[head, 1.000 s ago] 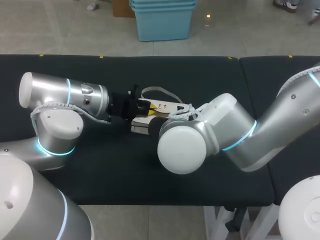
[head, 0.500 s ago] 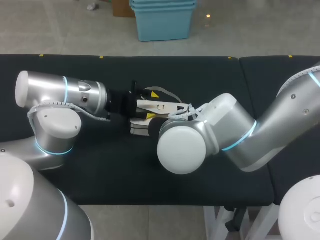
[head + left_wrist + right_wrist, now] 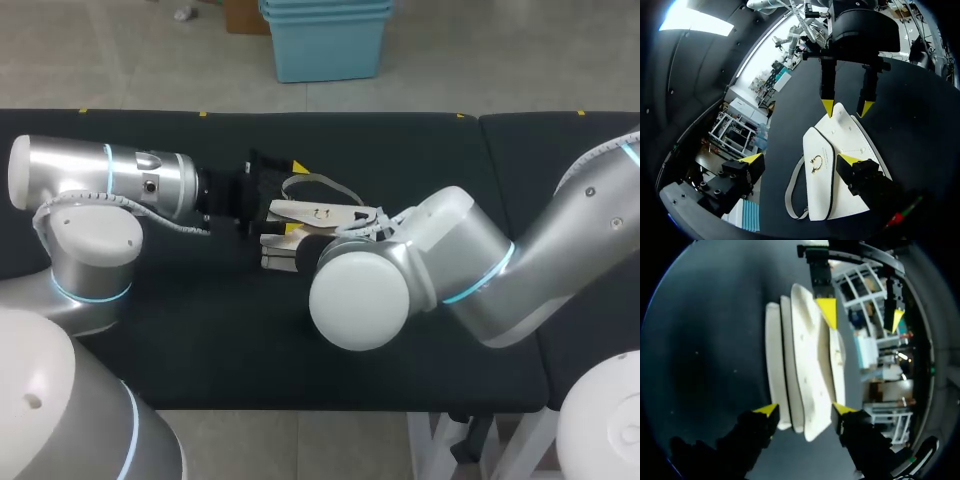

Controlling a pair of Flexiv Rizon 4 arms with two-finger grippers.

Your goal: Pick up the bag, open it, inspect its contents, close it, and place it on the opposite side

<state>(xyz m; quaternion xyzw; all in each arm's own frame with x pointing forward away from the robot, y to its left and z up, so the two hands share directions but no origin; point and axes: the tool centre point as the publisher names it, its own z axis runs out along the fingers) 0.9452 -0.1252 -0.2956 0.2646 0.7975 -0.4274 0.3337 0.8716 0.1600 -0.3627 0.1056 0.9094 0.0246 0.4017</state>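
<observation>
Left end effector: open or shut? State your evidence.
Open. On the left end effector the yellow tips stand wide apart in its wrist view; one is near the bag, the other well clear of it.

In the head view the right arm spreads its round wrist housing over the near end of the white bag, so that end and whatever lies under the housing are out of sight. The left jaws are black against the dark tabletop, and their outline is hard to trace. In the left wrist view a left finger overlaps the bag's near corner, and the gold clasp is plain to see. In the right wrist view a left finger covers the bag's far end.
</observation>
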